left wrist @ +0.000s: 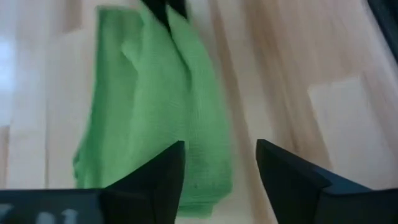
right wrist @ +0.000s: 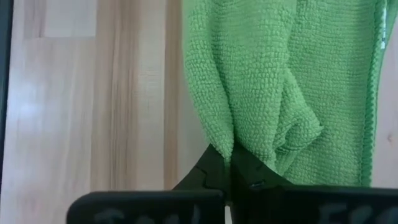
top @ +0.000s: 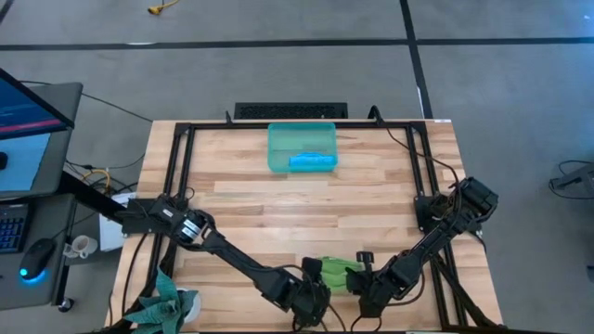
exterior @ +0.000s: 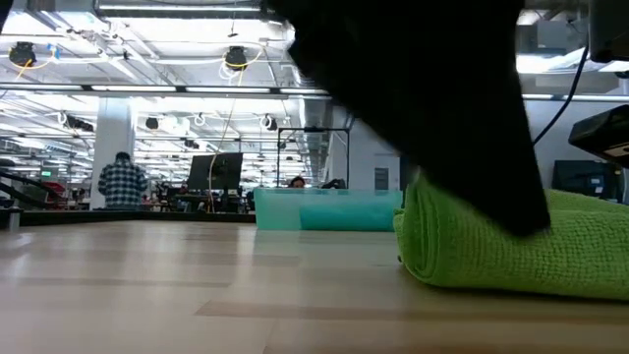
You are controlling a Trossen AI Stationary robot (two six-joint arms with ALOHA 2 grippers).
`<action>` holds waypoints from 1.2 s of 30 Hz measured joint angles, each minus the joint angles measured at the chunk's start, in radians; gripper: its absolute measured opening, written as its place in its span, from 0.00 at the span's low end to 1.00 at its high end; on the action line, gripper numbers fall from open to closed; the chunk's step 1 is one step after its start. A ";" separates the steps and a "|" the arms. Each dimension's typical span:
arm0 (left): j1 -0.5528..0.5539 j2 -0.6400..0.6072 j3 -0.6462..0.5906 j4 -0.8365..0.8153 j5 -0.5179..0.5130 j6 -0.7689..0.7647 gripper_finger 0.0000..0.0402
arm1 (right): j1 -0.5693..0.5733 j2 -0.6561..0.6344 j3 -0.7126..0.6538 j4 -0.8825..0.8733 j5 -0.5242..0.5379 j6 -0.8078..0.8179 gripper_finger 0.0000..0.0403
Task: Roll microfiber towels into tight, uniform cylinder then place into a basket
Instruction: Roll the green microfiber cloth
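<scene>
The right tool (right wrist: 230,163) is clenched on a fold of the green towel (right wrist: 280,81), probably to start the roll. The left tool (left wrist: 219,168) hovers released beside it on the counter (top: 278,204), while the blue towel (top: 311,161) sits in the basket (top: 278,148).

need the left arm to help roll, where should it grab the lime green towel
Judging by the pose, take the free edge of the lime green towel nearest the open left gripper, coming down from above. The towel lies partly folded on the table, and the right gripper already pinches its other edge.

Bright, even overhead light.
Ceiling lamps (exterior: 234,59) glare in the low view; the left wrist view is motion-blurred.
</scene>
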 joint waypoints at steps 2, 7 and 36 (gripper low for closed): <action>0.006 0.015 0.000 0.011 0.013 0.029 0.51 | -0.004 0.000 0.000 0.003 -0.002 0.000 0.03; 0.008 0.018 -0.001 0.006 -0.058 0.043 0.53 | -0.006 0.000 0.000 0.017 -0.020 0.002 0.05; 0.077 0.011 -0.081 0.012 0.164 -0.147 0.19 | -0.007 0.001 0.000 0.118 -0.195 -0.036 0.03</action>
